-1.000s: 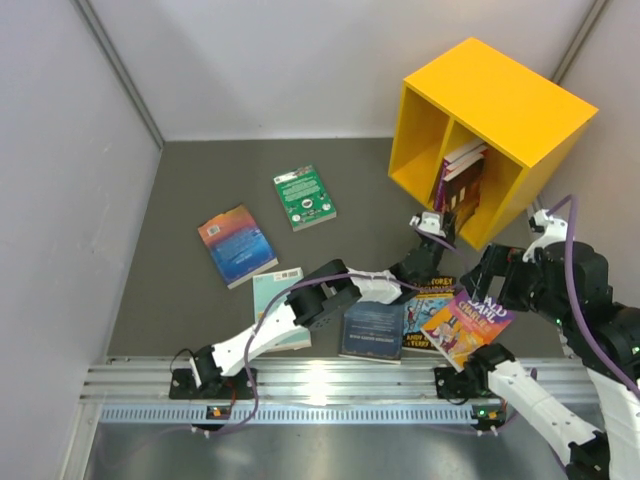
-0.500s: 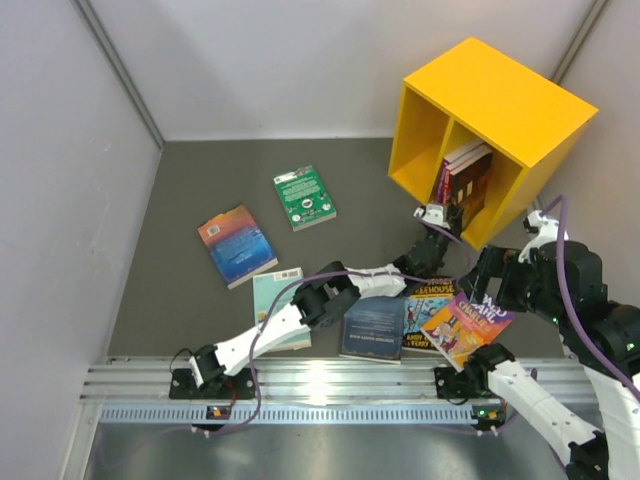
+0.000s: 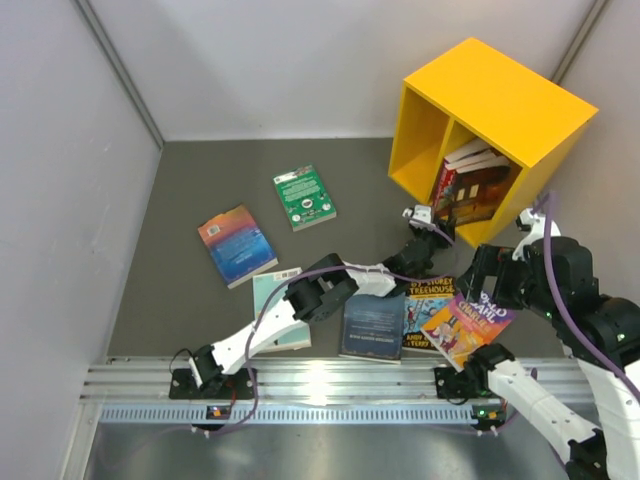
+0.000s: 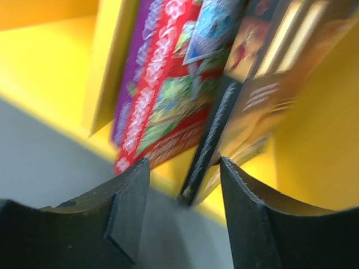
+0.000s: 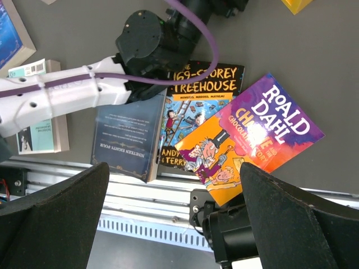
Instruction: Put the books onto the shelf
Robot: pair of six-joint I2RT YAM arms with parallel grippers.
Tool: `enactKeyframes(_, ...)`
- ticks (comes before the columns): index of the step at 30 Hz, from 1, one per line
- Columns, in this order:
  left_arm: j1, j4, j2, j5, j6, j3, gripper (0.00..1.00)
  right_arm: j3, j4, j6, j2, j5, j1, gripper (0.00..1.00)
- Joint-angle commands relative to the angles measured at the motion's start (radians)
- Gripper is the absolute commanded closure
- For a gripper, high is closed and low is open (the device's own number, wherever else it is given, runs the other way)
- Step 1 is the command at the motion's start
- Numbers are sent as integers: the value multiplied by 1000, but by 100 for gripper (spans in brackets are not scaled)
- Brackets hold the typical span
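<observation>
Six books (image 3: 304, 197) on counter (image 3: 190, 180), three in shelf (image 3: 520, 95). Left fingers (image 4: 126, 207) part open, right fingers (image 5: 56, 213) wide; both empty.

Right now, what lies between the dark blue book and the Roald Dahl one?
The Storey Treehouse book, partly under the Roald Dahl book, in the right wrist view.

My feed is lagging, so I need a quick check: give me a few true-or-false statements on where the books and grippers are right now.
1. The shelved books lean in the shelf's right compartment, seen from the top camera. True.
2. The green book is on the shelf. False: it lies flat, well left of it.
3. The right gripper holds the Roald Dahl book. False: it is open above it.
4. The left gripper is open, facing the shelved books. True.
</observation>
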State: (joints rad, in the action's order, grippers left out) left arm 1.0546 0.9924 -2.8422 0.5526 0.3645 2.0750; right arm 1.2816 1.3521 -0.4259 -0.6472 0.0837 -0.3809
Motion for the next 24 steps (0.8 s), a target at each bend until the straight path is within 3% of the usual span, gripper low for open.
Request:
enactKeyframes(1, -1, 98, 170, 24, 17, -128, 41, -10, -60, 10, -8, 1, 11, 0)
enactKeyframes(11, 53, 172, 551, 33, 30, -605, 36, -39, -148, -40, -23, -10, 11, 0)
enactKeyframes(17, 53, 108, 742, 93, 5, -829, 40, -71, -195, -79, -17, -27, 11, 0)
enactKeyframes(20, 45, -10, 777, 132, -2, -839, 67, -93, -226, -96, -26, -32, 11, 0)
enactKeyframes(21, 42, -52, 773, 144, -9, -808, 89, -96, -232, -106, -32, -33, 11, 0)
enactKeyframes(22, 33, -85, 765, 156, -9, -785, 99, -100, -237, -111, -37, -35, 11, 0)
enactKeyframes(24, 15, -144, 719, 170, -24, -713, 100, -102, -240, -131, -46, -45, 11, 0)
